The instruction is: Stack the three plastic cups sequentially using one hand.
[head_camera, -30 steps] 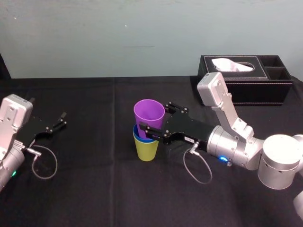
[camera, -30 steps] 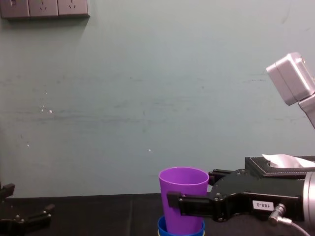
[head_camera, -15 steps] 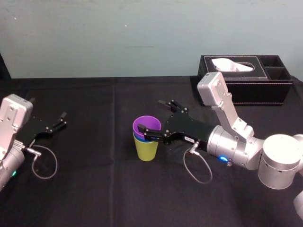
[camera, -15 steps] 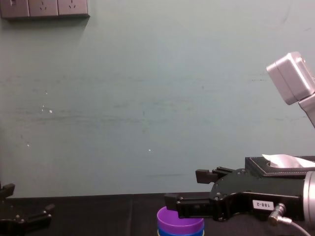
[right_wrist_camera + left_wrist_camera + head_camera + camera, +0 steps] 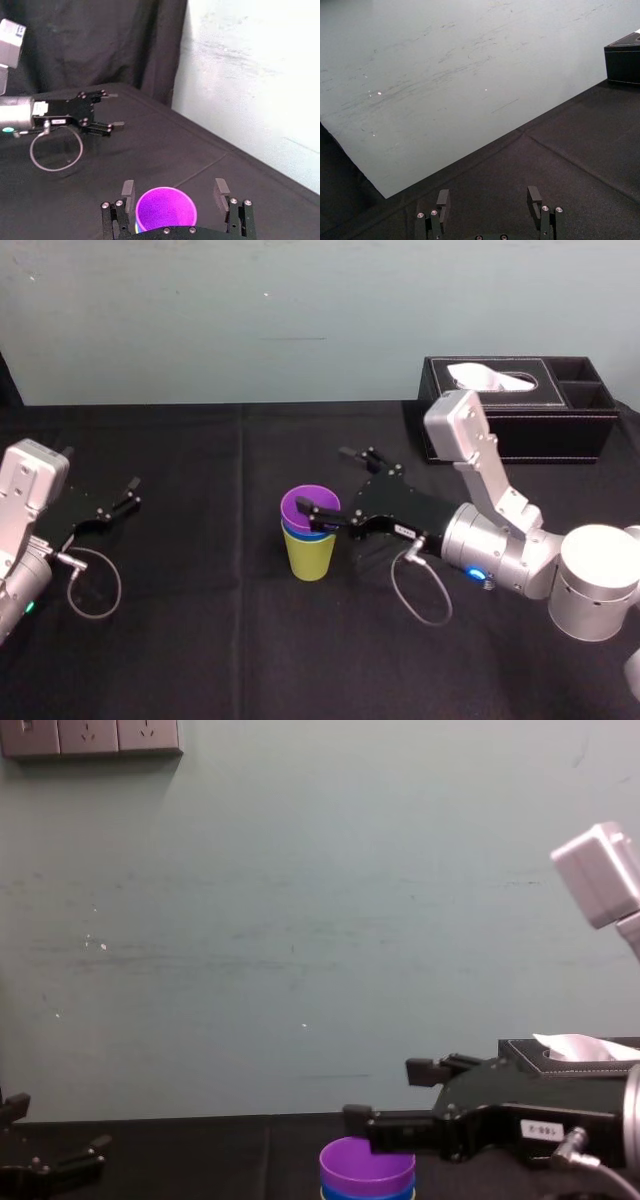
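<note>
Head view, left side: the left gripper [image 5: 125,495] lay low over the black-draped counter [image 5: 200,630] near its left edge, well apart from the cups. Its fingers were spread with nothing between them; the left wrist view confirmed this [image 5: 488,200], showing bare cloth in the gap. The right wrist view showed the same gripper [image 5: 114,110] farther off, also with its fingers apart.

Centre of the counter: the three cups stood upright as one nested stack. The yellow-green cup [image 5: 310,558] was at the bottom, resting on the cloth. The blue cup [image 5: 296,532] sat inside it, with only a narrow band of its rim exposed. The purple cup [image 5: 310,507] sat inside the blue one, its mouth open upward and its rim just above the blue rim. The chest view showed the purple rim [image 5: 367,1166] over the blue band [image 5: 366,1191].

Right of the stack: the right gripper [image 5: 322,478], on its silver-grey arm, reached in from the right at rim height. Its fingers were spread wide, one to either side of the purple cup, as the right wrist view showed [image 5: 174,192]. The near finger crossed the purple rim in the head view; whether it touched the cup could not be determined. The far finger stood apart from the cup.

Far right, at the back: a black tissue box [image 5: 510,410] stood on the counter, well apart from the stack.
</note>
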You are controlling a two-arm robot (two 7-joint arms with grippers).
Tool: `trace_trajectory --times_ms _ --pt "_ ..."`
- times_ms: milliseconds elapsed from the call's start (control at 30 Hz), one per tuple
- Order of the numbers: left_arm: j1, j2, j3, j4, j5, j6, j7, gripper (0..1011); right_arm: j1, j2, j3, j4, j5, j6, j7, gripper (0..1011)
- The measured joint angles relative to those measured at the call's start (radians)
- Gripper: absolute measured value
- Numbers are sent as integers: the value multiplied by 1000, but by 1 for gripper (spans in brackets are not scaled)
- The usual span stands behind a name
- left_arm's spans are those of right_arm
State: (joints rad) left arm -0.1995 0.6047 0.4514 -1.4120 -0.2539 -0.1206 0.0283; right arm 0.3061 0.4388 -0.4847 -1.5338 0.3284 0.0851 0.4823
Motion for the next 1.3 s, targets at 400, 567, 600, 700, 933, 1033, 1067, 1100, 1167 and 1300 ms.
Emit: trace_trajectory --times_ms 400,567,600,700,933,1033,1067,1100,1167,1300 --pt "0 0 0 0 0 0 0 1010 -62 32 82 -9 30 -55 -24 1003" --pt "0 0 0 0 0 0 0 1010 -99 41 133 22 42 -90 -49 1003" --pt "0 0 0 0 0 0 0 1010 -104 41 140 29 43 -96 -52 1002" --pt "0 0 0 0 0 0 0 1010 -121 45 162 57 41 -114 -61 1002" --pt "0 0 0 0 0 0 0 1010 -151 49 194 107 25 -145 -67 1003" --pt "0 0 0 0 0 0 0 1010 -161 47 205 125 22 -154 -67 1003" --pt "0 0 0 0 0 0 0 1010 -163 46 207 127 21 -154 -66 1003" --pt "0 0 0 0 0 0 0 1010 -168 46 211 133 20 -156 -66 1003" --pt "0 0 0 0 0 0 0 1010 -169 45 213 135 20 -156 -65 1003" --pt "0 0 0 0 0 0 0 1010 -169 45 212 134 20 -156 -65 1003"
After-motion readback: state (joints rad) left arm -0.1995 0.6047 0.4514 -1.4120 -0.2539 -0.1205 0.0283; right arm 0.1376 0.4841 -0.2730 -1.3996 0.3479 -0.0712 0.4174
